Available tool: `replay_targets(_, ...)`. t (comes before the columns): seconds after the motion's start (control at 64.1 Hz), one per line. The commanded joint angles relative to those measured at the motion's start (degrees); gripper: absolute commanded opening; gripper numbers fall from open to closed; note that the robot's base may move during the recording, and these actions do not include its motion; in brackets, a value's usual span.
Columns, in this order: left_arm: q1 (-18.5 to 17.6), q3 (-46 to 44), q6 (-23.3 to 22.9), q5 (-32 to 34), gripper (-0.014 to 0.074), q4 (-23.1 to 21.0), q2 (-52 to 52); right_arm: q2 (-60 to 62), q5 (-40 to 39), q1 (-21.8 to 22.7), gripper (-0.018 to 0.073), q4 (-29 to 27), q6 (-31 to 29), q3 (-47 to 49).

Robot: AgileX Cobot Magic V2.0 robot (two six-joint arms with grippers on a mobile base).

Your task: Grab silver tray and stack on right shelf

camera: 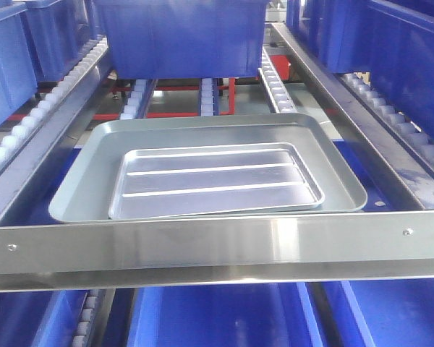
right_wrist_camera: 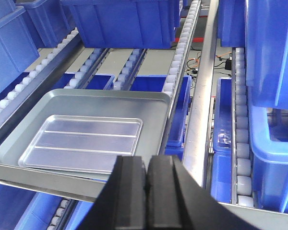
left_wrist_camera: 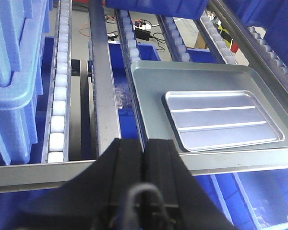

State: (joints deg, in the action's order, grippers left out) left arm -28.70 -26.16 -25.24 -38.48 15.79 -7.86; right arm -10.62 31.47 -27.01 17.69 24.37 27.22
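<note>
The silver tray (camera: 217,181) (left_wrist_camera: 223,117) (right_wrist_camera: 84,143), shiny with two raised ridges, lies flat inside a larger dull grey tray (camera: 87,181) (left_wrist_camera: 149,96) (right_wrist_camera: 33,120). Both rest on the middle shelf, just behind its brushed-steel front bar (camera: 217,249) (right_wrist_camera: 48,179). My left gripper (left_wrist_camera: 144,143) is shut and empty, in front of the bar and left of the trays. My right gripper (right_wrist_camera: 147,163) is shut and empty too, near the grey tray's right front corner. Neither gripper shows in the front view.
A blue bin (camera: 181,29) stands on the rollers behind the trays. More blue bins stand on the left (camera: 0,58) and right (camera: 398,36) lanes, and on the level below (camera: 217,318). Roller rails (camera: 275,83) and steel beams (right_wrist_camera: 201,110) flank the trays.
</note>
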Motion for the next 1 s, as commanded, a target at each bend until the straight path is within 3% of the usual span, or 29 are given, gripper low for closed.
replay_targets(0.0, -0.5, -2.1, -0.1, 3.9, -0.0101, 0.2, -0.6, -0.6, -4.3, 0.1, 0.0056, 1.5, -0.7, 1.6)
replay_targets(0.375, -0.5, -2.1, -0.1, 3.9, -0.0101, 0.2, -0.6, -0.6, -4.3, 0.1, 0.0056, 1.5, -0.7, 1.6)
replay_targets(0.468, -0.5, -2.1, 0.3, 3.1, -0.0101, -2.7, -0.6, -0.6, -4.3, 0.1, 0.0056, 1.5, -0.7, 1.6)
replay_targets(0.546, -0.2, -2.1, 11.8, 1.9, -0.0101, -8.9, -0.6, -0.6, -4.3, 0.1, 0.0056, 1.5, -0.7, 1.6)
replay_targets(0.593, 0.7, -2.0, 16.3, 1.7, -0.0101, -11.6, -0.6, -0.6, -4.3, 0.1, 0.0056, 1.5, -0.7, 1.6)
replay_targets(0.655, 3.3, -2.0, 18.5, 1.9, -0.0101, -14.5, -0.6, -0.6, -4.3, 0.1, 0.0056, 1.5, -0.7, 1.6)
replay_targets(0.749, 9.9, -1.4, 24.4, 4.8, -0.0101, -18.7, -0.5, -0.6, -4.3, 0.1, 0.0056, 1.5, -0.7, 1.6)
replay_targets(0.858, 18.8, 3.5, 29.8, 15.3, -0.0101, -23.4, 1.8, -0.6, -4.3, 0.1, 0.0056, 1.5, -0.7, 1.6)
replay_targets(0.983, 26.0, 11.5, 30.8, 24.3, -0.0101, -25.8, 7.1, -0.6, -4.3, 0.1, 0.0056, 1.5, -0.7, 1.6)
